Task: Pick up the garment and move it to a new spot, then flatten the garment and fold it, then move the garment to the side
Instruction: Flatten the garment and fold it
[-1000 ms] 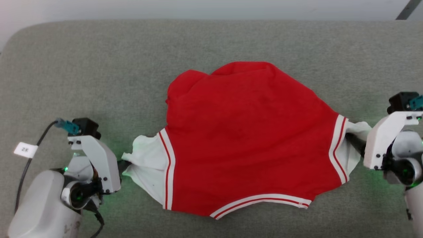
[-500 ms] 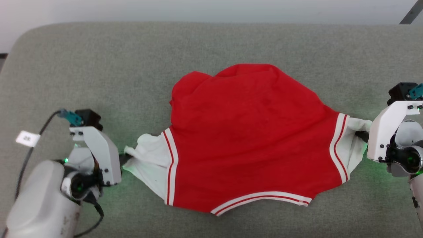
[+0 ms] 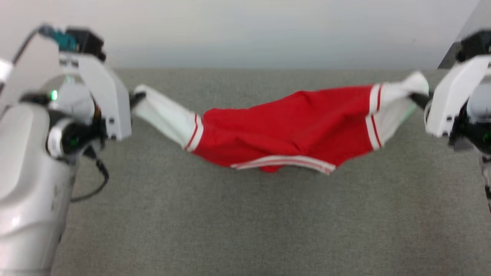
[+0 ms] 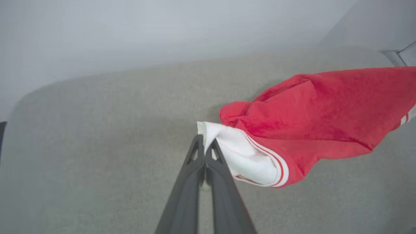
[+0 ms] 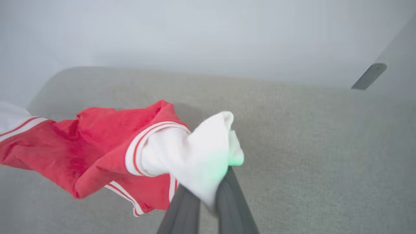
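Note:
The garment (image 3: 284, 126), a bright red shirt with white sleeves and striped trim, hangs stretched between my two grippers above the grey surface. My left gripper (image 3: 135, 98) is shut on the tip of one white sleeve (image 4: 240, 152), seen beside the closed fingers (image 4: 195, 162) in the left wrist view. My right gripper (image 3: 418, 99) is shut on the other white sleeve (image 5: 198, 152), which bunches over its fingers (image 5: 234, 195). The red body (image 5: 87, 143) sags in the middle, with the striped neckline at the near edge.
A wide grey padded surface (image 3: 245, 222) lies under the garment and ends at a pale wall (image 3: 245, 30) behind. A dark cable (image 3: 92, 188) loops from my left arm. A dark bar (image 5: 369, 76) leans at the far right.
Both grippers have lifted the garment off the surface by its sleeves, from lying spread out to hanging stretched between them. The head view has shifted too.

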Tool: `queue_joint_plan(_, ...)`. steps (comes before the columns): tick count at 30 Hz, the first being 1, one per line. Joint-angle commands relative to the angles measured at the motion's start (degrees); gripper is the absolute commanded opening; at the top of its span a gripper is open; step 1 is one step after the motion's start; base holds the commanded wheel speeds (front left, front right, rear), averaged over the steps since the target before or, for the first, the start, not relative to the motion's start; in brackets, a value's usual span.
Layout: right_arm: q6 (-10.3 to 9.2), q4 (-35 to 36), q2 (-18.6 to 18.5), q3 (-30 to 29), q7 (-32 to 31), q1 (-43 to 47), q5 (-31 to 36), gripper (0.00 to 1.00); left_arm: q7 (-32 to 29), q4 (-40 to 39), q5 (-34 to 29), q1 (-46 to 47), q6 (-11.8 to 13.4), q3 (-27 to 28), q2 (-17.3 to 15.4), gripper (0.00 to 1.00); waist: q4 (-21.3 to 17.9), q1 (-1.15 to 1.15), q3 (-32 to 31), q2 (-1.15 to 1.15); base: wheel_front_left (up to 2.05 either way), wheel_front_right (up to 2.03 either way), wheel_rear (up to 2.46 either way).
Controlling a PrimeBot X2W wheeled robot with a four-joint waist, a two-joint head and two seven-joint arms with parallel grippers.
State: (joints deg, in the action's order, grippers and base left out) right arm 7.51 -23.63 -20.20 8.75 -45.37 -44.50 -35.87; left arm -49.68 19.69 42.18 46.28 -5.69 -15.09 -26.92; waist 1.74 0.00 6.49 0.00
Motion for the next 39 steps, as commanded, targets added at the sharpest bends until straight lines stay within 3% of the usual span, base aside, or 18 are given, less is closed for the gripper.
queue_joint_plan(1,-0.04,0.68,0.27,0.18,0.97,-1.97,-0.62,0.0,0.11,-0.24,-0.91,2.53,0.0,-0.45,0.43,0.0,-0.4,0.0,-3.47,0.0,0.0,0.0,0.0)
queue_joint_plan(9,-0.04,1.18,2.13,2.98,7.68,-11.65,1.16,0.0,3.59,2.42,-3.43,16.33,-1.14,-2.97,2.6,0.0,-0.63,0.0,-7.19,0.0,0.0,0.0,0.0)
queue_joint_plan(16,-0.04,-2.81,3.03,5.25,14.27,-20.56,2.49,0.0,8.68,7.29,-5.21,26.08,-1.6,-4.37,3.41,0.0,-0.96,0.0,-8.65,0.0,0.0,0.0,0.0)
queue_joint_plan(25,-0.04,-8.32,3.09,6.07,14.39,-26.3,-0.27,0.0,8.91,11.92,-4.22,31.49,-1.84,-5.81,3.77,0.0,-0.45,0.0,-7.98,0.0,0.0,0.0,0.0)
queue_joint_plan(30,-0.04,-10.33,2.06,5.75,14.32,-28.77,0.52,0.0,10.81,12.68,-5.75,33.79,-1.75,-6.76,3.37,0.0,-0.21,0.0,-2.46,0.0,0.0,0.0,0.0)
queue_joint_plan(34,-0.04,-11.34,1.41,6.35,17.98,-32.1,3.98,0.0,14.14,13.51,-7.19,36.2,-1.11,-6.6,3.52,0.0,-0.53,0.0,3.49,0.0,0.0,0.0,0.0)
queue_joint_plan(37,-0.04,-13.81,1.16,7.92,29.72,-37.17,10.61,0.0,23.81,16.36,-9.61,41.02,-0.2,-5.92,5.29,0.0,-0.53,0.0,11.33,0.0,0.0,0.0,0.0)
queue_joint_plan(39,-0.04,-14.59,0.73,8.43,32.55,-38.98,12.64,0.0,25.93,17.65,-9.65,42.68,0.18,-5.36,6.01,0.0,-0.45,0.0,13.51,0.0,0.0,0.0,0.0)
